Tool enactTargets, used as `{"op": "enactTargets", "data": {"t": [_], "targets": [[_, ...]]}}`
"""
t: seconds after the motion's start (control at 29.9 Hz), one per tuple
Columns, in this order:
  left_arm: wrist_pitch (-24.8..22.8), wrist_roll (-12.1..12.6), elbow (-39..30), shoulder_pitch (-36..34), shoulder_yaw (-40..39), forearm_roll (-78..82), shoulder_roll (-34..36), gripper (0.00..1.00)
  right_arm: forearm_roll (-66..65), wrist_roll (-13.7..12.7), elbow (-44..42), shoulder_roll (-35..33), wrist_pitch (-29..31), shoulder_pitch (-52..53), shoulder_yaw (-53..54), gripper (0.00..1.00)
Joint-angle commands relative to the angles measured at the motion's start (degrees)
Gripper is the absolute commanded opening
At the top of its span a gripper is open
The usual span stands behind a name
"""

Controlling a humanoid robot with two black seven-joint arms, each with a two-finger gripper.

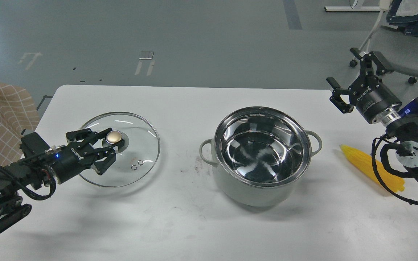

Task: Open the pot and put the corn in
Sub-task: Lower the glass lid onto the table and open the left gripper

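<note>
Centrally on the white table [180,224] stands the pot [261,157], uncovered, its shiny steel interior exposed, while the glass lid [122,154] is held up above the table well to its left. Over that lid, the left gripper [108,152] has its fingers closed on the brass-coloured knob [114,136]. To the right of the pot, the corn [370,166] lies on the table, partly behind the right arm's cables, and the right gripper [343,78], fingers wide apart and holding nothing, hangs well above and beyond the cob.
</note>
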Motion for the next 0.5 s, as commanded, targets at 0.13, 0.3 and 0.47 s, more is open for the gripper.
{"op": "enactTargets", "data": {"t": [0.13, 0.3, 0.47], "targets": [[-0.02, -0.01, 0.3, 1.96, -0.39, -0.61, -2.01, 0.18, -0.08, 0.0, 0.08, -0.01, 0.0, -0.44, 0.0, 0.98], [-0.02, -0.01, 0.39, 2.13, -0.39, -2.11, -2.27, 0.2, -0.08, 0.0, 0.08, 0.08, 0.0, -0.61, 0.0, 0.98], [-0.02, -0.01, 2.23, 2.49, -0.3, -2.11, -3.32, 0.24, -0.08, 0.0, 0.08, 0.08, 0.0, -0.79, 0.0, 0.98]]}}
